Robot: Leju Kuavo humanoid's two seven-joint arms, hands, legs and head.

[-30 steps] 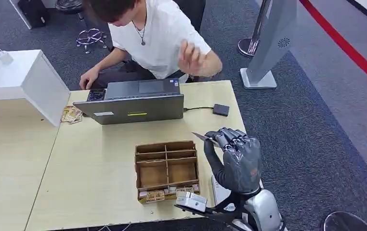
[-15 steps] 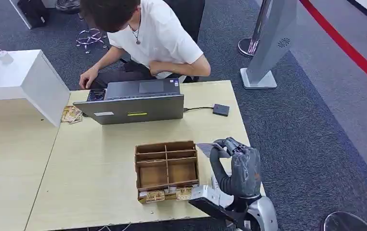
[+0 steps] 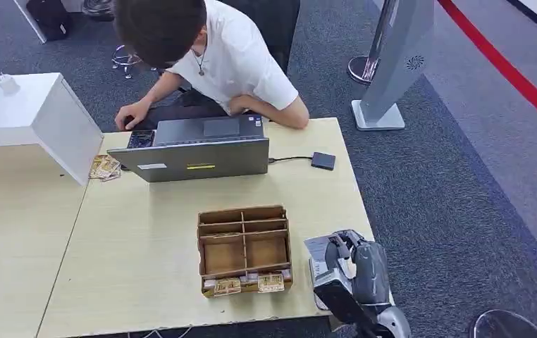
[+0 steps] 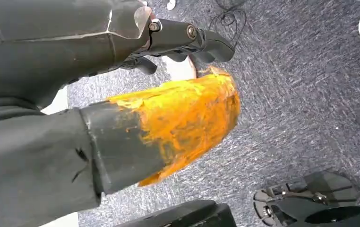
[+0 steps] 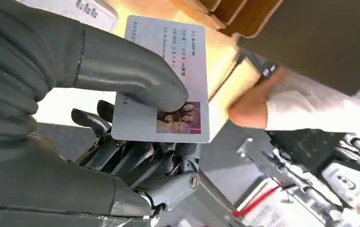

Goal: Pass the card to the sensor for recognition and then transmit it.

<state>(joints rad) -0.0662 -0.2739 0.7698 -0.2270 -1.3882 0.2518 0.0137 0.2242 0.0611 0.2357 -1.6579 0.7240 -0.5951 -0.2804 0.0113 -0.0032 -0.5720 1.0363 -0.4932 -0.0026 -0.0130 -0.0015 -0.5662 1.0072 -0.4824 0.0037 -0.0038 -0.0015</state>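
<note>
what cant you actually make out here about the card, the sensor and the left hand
- Card: the small print is too fine to read in the right wrist view; the right hand hides most of it in the head view.
- Sensor: which device on the table it is cannot be told.
- Left hand: its fingers show in the left wrist view, open and empty, so its state is clear.

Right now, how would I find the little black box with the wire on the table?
Start at the big wooden table and find the grey laptop in front of the person. Follow the thin black cable coming out of the laptop's side toward the table's far right corner. It ends at the little black box, the only small dark square lying flat there, unlike the brown wooden tray nearer the robot.
</note>
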